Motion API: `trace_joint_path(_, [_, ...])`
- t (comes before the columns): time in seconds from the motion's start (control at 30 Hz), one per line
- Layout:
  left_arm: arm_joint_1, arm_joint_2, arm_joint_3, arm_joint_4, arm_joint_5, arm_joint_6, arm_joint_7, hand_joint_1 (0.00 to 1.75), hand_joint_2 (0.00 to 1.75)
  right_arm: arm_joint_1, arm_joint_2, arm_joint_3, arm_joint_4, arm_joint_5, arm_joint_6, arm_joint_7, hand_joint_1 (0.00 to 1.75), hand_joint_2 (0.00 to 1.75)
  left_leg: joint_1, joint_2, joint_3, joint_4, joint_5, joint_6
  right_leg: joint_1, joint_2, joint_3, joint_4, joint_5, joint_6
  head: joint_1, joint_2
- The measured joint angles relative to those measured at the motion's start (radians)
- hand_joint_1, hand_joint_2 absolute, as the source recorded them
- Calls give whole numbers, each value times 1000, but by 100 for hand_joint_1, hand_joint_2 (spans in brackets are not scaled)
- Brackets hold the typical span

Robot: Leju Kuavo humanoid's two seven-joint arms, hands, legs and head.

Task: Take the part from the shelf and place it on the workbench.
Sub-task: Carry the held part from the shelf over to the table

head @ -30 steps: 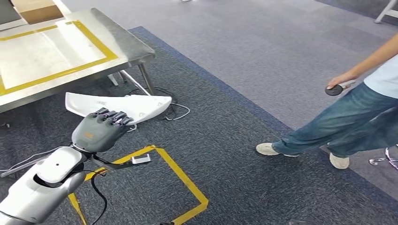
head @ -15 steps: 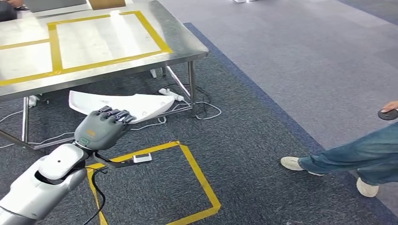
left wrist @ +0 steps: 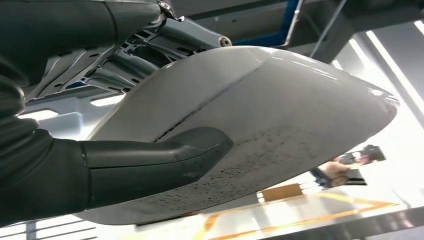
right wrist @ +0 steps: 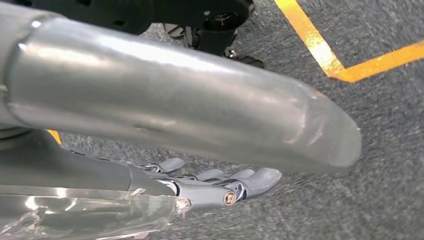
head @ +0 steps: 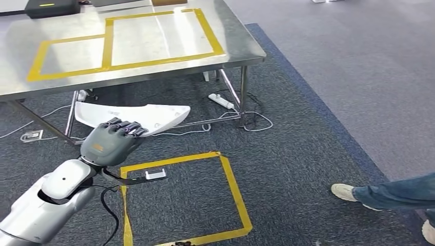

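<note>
Risk judged: the long white part (head: 136,116), held near its middle with both ends overhanging, could twist or slip from the left hand (head: 110,141) before reaching the workbench (head: 154,72). Hand was raised below the workbench's near edge, fingers over the part, thumb (left wrist: 155,160) beneath. Right hand (right wrist: 220,186) hung low with its fingers out straight, holding nothing.

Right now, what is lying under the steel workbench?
Under the workbench, on the dark carpet, lie a white power strip and loose cables. The white part, held by the left hand, covers some of the floor there.
</note>
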State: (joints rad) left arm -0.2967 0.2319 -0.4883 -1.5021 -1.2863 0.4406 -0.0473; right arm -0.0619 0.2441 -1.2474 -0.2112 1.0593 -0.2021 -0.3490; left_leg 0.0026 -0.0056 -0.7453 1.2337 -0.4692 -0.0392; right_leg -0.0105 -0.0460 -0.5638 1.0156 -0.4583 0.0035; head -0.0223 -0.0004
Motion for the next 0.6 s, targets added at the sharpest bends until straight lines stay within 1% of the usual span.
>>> trace_joint_path(0.03, [0,0,0,0,0,0,0,175,175,-1,0,0,0,0,0,0,0,0,-1,16,39,-69,35,2,1,-12,4,0,-3,2,0,0])
trace_joint_path(0.07, [-2,0,0,0,0,0,0,175,175,-2,0,0,0,0,0,0,0,0,-5,44,79,-143,61,4,4,-24,7,1,-7,6,-1,0])
trace_joint_path(0.1, [-4,-1,0,0,0,0,0,175,175,-3,0,0,0,-1,0,0,0,0,-8,66,109,-198,76,10,8,-34,10,2,-11,10,-2,0])
trace_joint_path(0.13, [-5,-1,0,0,0,0,0,175,175,-4,0,0,0,-1,1,0,0,0,-10,82,127,-231,81,16,13,-44,13,2,-15,14,-2,0])
trace_joint_path(0.17, [-6,-2,0,0,0,0,0,175,175,-4,0,0,0,-2,0,0,0,0,-13,84,130,-242,77,22,16,-54,16,1,-18,19,-1,0])
trace_joint_path(0.2, [-5,-1,0,0,0,0,0,175,175,-5,0,0,0,-2,0,-1,0,0,-12,69,128,-242,78,30,17,-67,20,-1,-21,22,-1,0])
trace_joint_path(0.23, [-4,-1,0,0,0,0,0,175,175,-6,0,0,0,-2,0,-1,0,0,-11,56,128,-244,78,35,16,-66,22,-1,-25,28,0,0])
trace_joint_path(0.27, [-4,-1,0,0,0,0,0,175,175,-6,0,0,0,-3,0,-1,0,0,-8,44,129,-246,79,41,14,-49,19,12,-36,34,2,0])
trace_joint_path(0.3, [-5,-1,0,0,0,0,0,175,175,-6,0,0,0,-2,0,-2,0,0,-4,32,129,-248,81,47,12,-23,5,43,-56,40,5,0])
trace_joint_path(0.33, [-6,-2,0,0,0,0,0,175,175,-6,0,0,0,-3,1,-2,0,0,-1,21,129,-248,82,51,10,8,-21,97,-84,44,8,0])
trace_joint_path(0.37, [-7,-3,0,1,0,0,0,175,175,-4,0,0,0,-3,1,-2,0,0,0,9,129,-248,82,54,9,30,-56,169,-117,47,11,0])
trace_joint_path(0.4, [-6,-4,-1,1,0,0,0,175,175,-3,0,0,0,-3,1,-2,0,0,0,-1,129,-248,82,56,9,39,-92,238,-143,48,12,0])
trace_joint_path(0.43, [-5,-5,-3,2,0,0,0,175,175,-1,0,0,0,-5,1,-2,0,0,0,-13,129,-248,82,56,9,42,-119,284,-152,48,13,0])
trace_joint_path(0.47, [-4,-5,-4,4,0,0,0,175,175,-1,0,0,0,-9,2,-4,0,0,0,-23,129,-247,82,56,9,43,-131,293,-141,47,13,0])
trace_joint_path(0.5, [-4,-6,-5,4,0,0,-1,175,175,-1,0,0,0,-14,4,-6,0,0,1,-31,130,-246,81,55,8,43,-123,260,-110,46,14,0])
trace_joint_path(0.53, [-4,-6,-6,5,0,0,-3,175,175,-3,0,-1,0,-20,7,-7,0,0,2,-39,131,-245,80,54,8,45,-100,195,-68,44,14,0])
trace_joint_path(0.57, [-5,-5,-6,5,3,0,-8,175,175,-4,0,-2,0,-24,10,-7,0,0,1,-45,132,-244,79,50,6,51,-71,123,-32,44,14,0])
trace_joint_path(0.6, [-5,-5,-7,5,7,1,-18,175,175,-6,0,-2,0,-27,13,-5,0,0,0,-49,131,-241,78,46,5,57,-46,64,-7,43,15,0])
